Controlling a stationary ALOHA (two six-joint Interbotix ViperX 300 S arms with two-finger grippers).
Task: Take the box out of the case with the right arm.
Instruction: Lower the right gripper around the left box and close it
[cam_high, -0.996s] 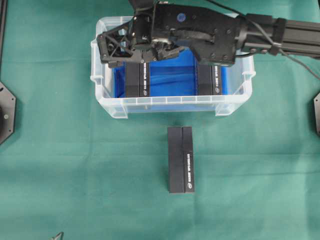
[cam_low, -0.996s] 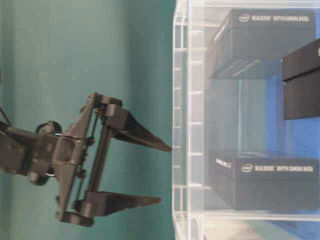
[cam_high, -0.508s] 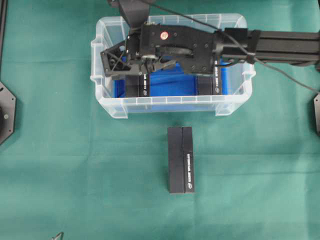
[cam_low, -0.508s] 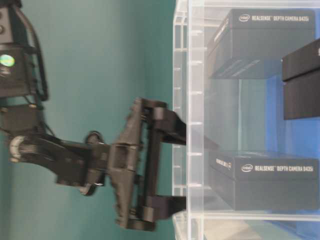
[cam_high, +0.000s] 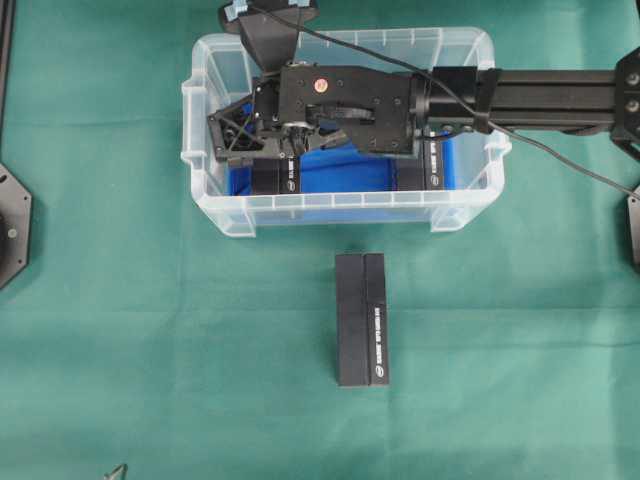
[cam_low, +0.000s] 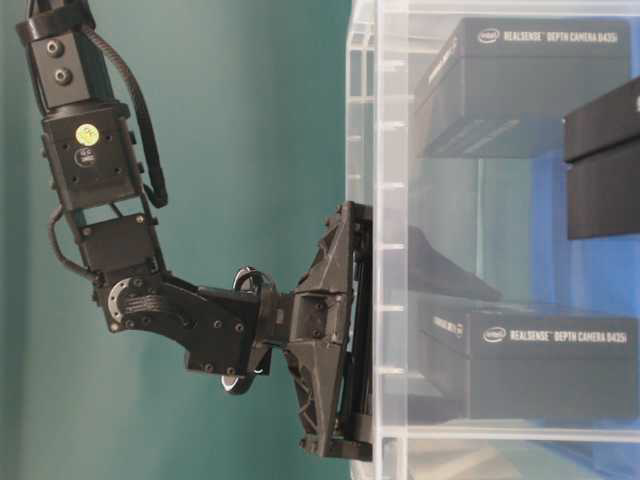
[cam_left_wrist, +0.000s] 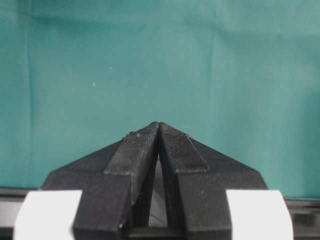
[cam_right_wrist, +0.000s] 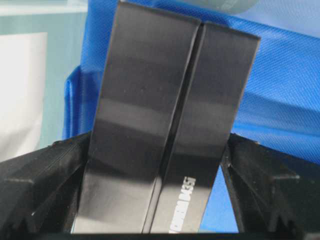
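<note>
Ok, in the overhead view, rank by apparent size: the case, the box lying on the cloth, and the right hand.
1. The case, clearly largest.
2. The right hand and the box on the cloth: unsure. The hand sits nearer the camera and merges with its black wrist housing.

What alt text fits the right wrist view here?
A black box stands between the open fingers of the right gripper, one on each side, not visibly clamped. Behind it is the case's blue lining.
</note>
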